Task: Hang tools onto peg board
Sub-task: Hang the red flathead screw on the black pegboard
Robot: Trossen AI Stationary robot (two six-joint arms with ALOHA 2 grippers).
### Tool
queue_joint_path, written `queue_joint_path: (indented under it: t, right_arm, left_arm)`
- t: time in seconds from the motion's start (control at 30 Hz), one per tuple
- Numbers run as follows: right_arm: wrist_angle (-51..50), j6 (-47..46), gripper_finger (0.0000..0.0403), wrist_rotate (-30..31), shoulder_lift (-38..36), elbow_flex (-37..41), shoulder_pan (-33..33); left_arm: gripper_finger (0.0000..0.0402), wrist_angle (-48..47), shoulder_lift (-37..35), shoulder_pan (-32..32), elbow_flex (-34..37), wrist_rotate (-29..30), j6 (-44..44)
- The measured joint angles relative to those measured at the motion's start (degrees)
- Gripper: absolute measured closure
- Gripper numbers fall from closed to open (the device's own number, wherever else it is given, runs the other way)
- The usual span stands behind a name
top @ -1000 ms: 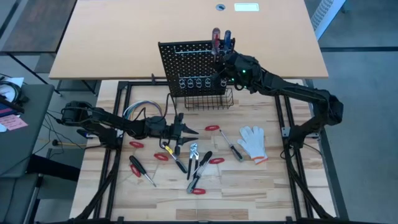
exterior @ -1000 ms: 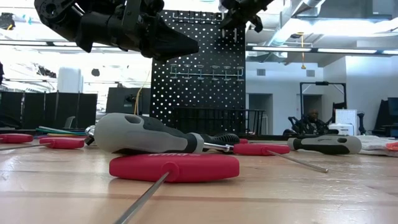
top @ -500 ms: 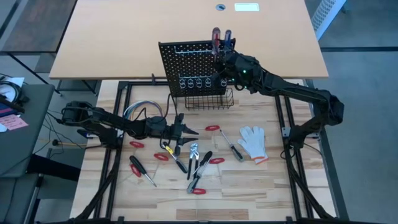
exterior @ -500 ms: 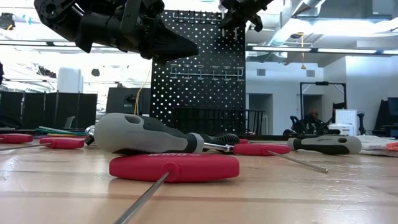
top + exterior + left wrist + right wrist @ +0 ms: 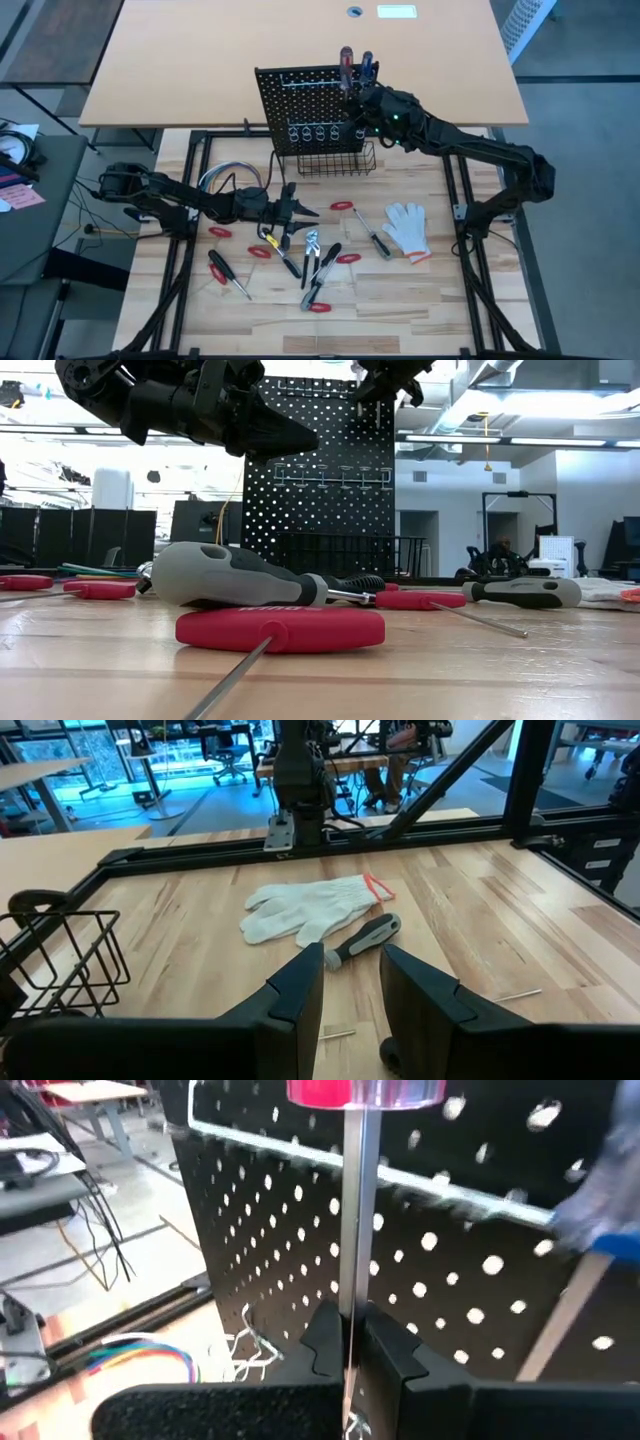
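Red screwdriver (image 5: 356, 1230) upright, handle up, at peg board (image 5: 470, 1260)

From overhead I get even, soft light with faint shadows on the desk (image 5: 420, 290). My low camera faces bright ceiling lights (nearest red handle (image 5: 280, 629) sharp). The right wrist feed smears at its edges.

The peg board (image 5: 312, 108) stands at the back of the surface (image 5: 420, 290), with the right gripper (image 5: 358, 100) beside its upper right edge. Before it, tools (image 5: 312, 262) lie scattered, a glove (image 5: 407, 228) to their right and the left gripper (image 5: 300, 209) above them.
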State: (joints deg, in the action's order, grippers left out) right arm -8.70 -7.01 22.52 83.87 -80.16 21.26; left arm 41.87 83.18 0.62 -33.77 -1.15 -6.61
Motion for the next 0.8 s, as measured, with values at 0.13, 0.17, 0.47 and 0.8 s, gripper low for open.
queue_joint_path:
  t: [0.13, 0.17, 0.47, 0.8]
  right_arm:
    - [-0.40, -0.05, 0.0391, 0.00, -1.33, -0.03, 0.30]
    - [-0.66, -0.19, 0.0391, -0.01, -1.57, -0.04, 0.55]
    - [-2.29, -1.46, 0.0390, -0.34, -1.12, -0.02, 2.19]
    - [-2.02, -1.55, 0.0390, -0.37, -0.68, -0.02, 2.36]
  left_arm:
    - [0.0307, -0.04, 0.00, 0.00, 0.00, 0.00, -0.02]
    - [0.0307, -0.04, 0.00, 0.00, 0.01, 0.00, -0.01]
    - [0.0307, 0.15, 0.00, 0.00, 0.01, 0.00, -0.02]
    - [0.0307, 0.14, 0.00, 0.00, 0.00, 0.01, -0.02]
